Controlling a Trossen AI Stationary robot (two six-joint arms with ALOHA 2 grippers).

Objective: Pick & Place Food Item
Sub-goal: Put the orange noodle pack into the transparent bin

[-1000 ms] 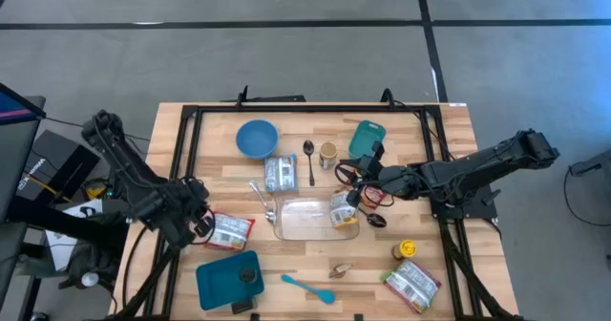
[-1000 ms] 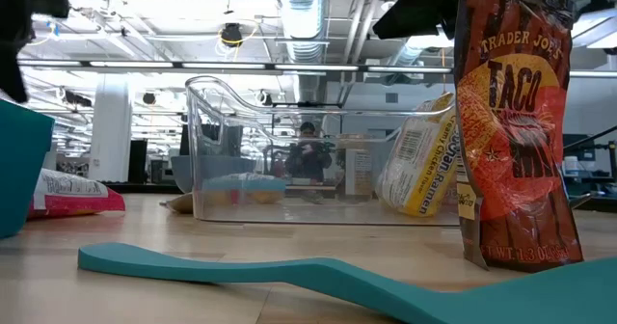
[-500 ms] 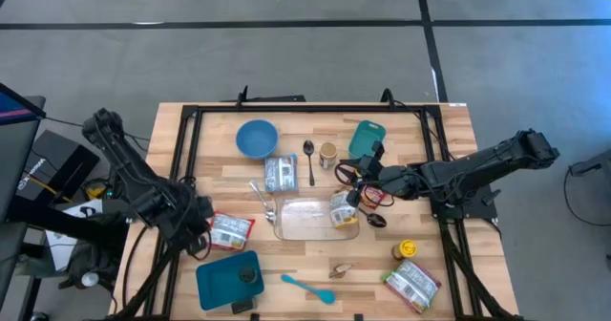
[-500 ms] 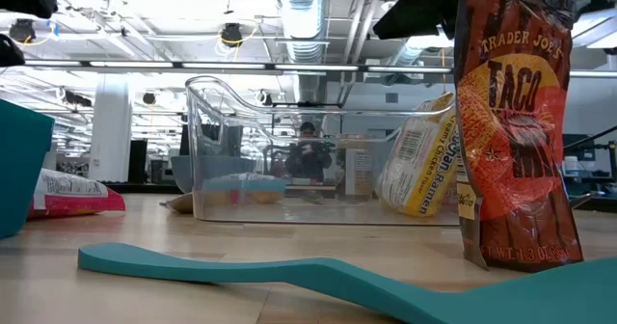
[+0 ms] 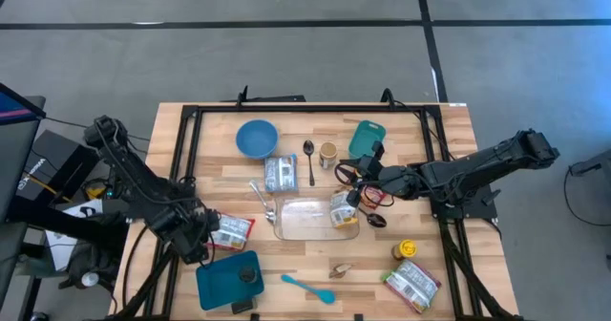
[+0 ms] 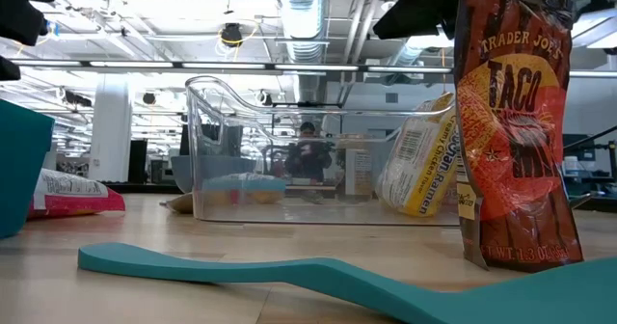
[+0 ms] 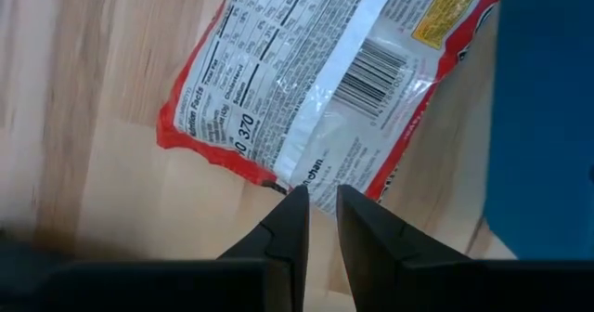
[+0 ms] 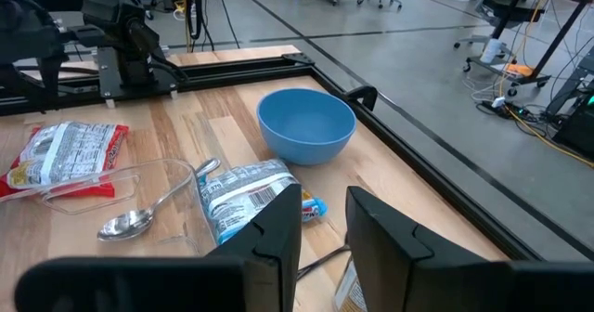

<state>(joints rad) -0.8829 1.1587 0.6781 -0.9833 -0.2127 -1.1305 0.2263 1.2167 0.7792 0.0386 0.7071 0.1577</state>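
Observation:
A red-and-white ramen packet (image 5: pixel 231 230) lies flat on the wood at the near left; it also shows in the left wrist view (image 7: pixel 325 80). My left gripper (image 5: pixel 203 242) hangs over its edge, the fingers (image 7: pixel 320 201) a narrow gap apart with nothing between them. A clear container (image 5: pixel 286 233) stands mid-table. A yellow ramen packet (image 5: pixel 344 209) inside it leans against its right wall (image 6: pixel 419 160). My right gripper (image 5: pixel 360 195) is open above that end and shows empty in its wrist view (image 8: pixel 323 219).
A teal bin (image 5: pixel 229 278) sits just near of the red packet. A taco seasoning bag (image 6: pixel 511 121) stands upright near the front edge beside a teal spatula (image 5: pixel 307 288). A blue bowl (image 5: pixel 257 138), a silver packet (image 5: pixel 280 174) and a spoon (image 5: pixel 309 159) lie farther back.
My left gripper has moved toward the table's near edge, closing in on the red ramen packet. The packet and the container have not moved.

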